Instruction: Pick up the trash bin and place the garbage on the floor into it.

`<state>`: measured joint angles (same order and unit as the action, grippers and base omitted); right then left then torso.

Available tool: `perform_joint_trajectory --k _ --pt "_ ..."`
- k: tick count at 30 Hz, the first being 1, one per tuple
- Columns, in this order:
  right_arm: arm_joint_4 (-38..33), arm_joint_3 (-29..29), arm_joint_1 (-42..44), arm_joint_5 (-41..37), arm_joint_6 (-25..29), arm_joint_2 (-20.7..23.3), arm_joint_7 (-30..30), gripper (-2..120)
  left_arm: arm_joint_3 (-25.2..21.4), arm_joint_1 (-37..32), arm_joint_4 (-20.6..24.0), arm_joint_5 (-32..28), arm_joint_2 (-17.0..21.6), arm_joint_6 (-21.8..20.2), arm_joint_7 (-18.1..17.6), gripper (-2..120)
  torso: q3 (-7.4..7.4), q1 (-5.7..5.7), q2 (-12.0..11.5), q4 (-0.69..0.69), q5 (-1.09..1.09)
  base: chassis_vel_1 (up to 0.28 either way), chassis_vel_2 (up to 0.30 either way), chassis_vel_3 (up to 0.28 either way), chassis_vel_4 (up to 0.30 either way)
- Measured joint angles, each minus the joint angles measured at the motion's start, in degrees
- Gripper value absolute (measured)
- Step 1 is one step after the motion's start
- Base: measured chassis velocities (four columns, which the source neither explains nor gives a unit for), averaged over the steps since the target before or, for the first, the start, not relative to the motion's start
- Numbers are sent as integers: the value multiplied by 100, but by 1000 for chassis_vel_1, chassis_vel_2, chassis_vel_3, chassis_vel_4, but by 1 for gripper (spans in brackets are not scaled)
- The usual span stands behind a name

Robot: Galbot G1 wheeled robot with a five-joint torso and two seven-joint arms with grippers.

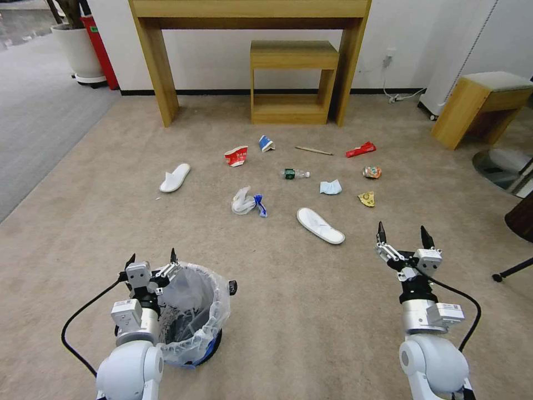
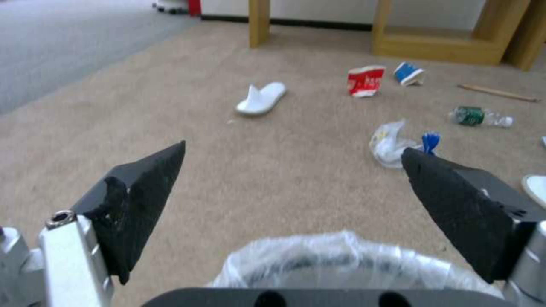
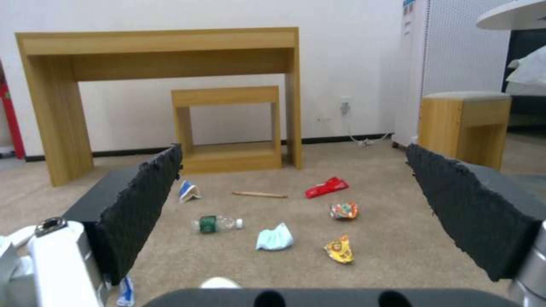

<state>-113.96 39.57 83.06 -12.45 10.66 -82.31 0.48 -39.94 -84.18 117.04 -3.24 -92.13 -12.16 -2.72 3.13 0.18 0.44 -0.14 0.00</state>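
The trash bin (image 1: 191,314), black with a crinkly clear bag (image 2: 341,256) over its rim, stands on the beige floor (image 1: 288,311) at the near left. My left gripper (image 1: 152,260) is open at the bin's left rim, its spread fingers (image 2: 142,187) above the bag's edge. My right gripper (image 1: 402,228) hangs open above bare carpet at the near right. Garbage lies ahead: two white slippers (image 1: 175,178) (image 1: 320,225), a red cup (image 1: 236,156), blue cup (image 1: 266,143), bottle (image 1: 294,174), stick (image 1: 313,150), red wrapper (image 1: 361,149), can (image 1: 372,172), mask (image 1: 330,188) and plastic bag (image 1: 244,201).
A wooden desk (image 1: 250,11) with a small stool (image 1: 293,55) under it stands against the far wall. Another stool (image 1: 483,100) and a round chair base (image 1: 511,166) are at the right. Grey carpet (image 1: 33,111) and a plant pot (image 1: 78,53) lie to the left.
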Motion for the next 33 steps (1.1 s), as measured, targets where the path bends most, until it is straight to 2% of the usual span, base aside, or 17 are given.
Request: perform_joint_trajectory --k 6,7,8,12,20,33 --pt "-21 33 41 -3 -5 48 27 100 28 -66 62 -83 73 -223 -147 100 0 0 0 0 0 0 0 0 0" --pt "-44 42 64 -3 -17 69 40 100 72 -134 143 -173 130 -421 -313 100 0 0 0 0 0 0 0 0 0" --pt "-100 83 133 -119 -52 149 83 100 228 -342 403 -515 298 -879 -796 100 0 0 0 0 0 0 0 0 0" --pt "-149 116 191 -179 -92 191 155 100 276 -532 593 -573 413 -1077 -1053 100 0 0 0 0 0 0 0 0 0" --pt "-305 142 367 -230 -184 203 228 100 430 -1034 885 -632 528 -1296 -1391 100 0 0 0 0 0 0 0 0 0" --pt "-435 180 474 -312 -259 272 269 100 405 -1734 1377 -739 619 -1527 -1631 100 -1 0 0 0 0 0 0 0 0"
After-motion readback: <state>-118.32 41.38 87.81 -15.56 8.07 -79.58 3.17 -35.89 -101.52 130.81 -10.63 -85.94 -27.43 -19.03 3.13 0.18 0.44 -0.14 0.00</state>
